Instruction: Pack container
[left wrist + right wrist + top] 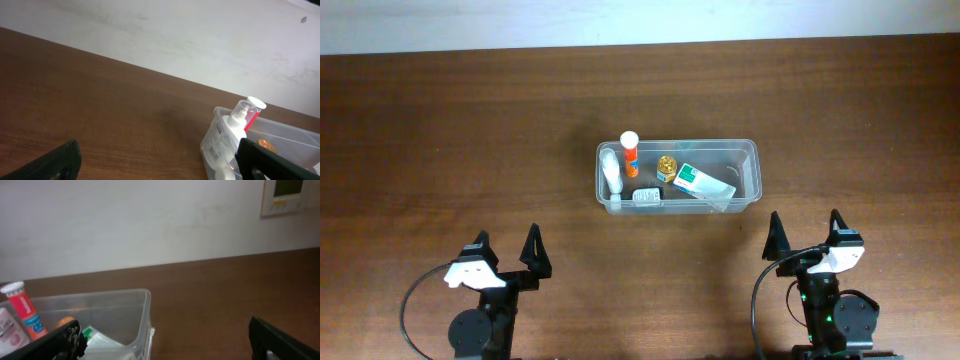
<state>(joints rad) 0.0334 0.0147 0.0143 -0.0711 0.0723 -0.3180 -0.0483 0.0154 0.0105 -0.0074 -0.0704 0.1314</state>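
The clear container (750,152) stands at the middle of the brown table. Inside it are an orange tube with a white cap (630,153), a white pump bottle (611,172), a small gold-lidded jar (666,167), a green-and-white box (702,184) and a small white pack (646,197). My left gripper (507,249) rests near the table's front left, open and empty, well short of the container. At the front right, my right gripper (807,229) is open and empty too. The left wrist view shows the container's left end (212,140) with the pump bottle (235,120). In the right wrist view its right end (142,311) appears.
A pale wall (620,20) runs along the table's far edge. Black cables (415,300) loop beside each arm base at the front. Bare wood (440,150) stretches to the left and right of the container.
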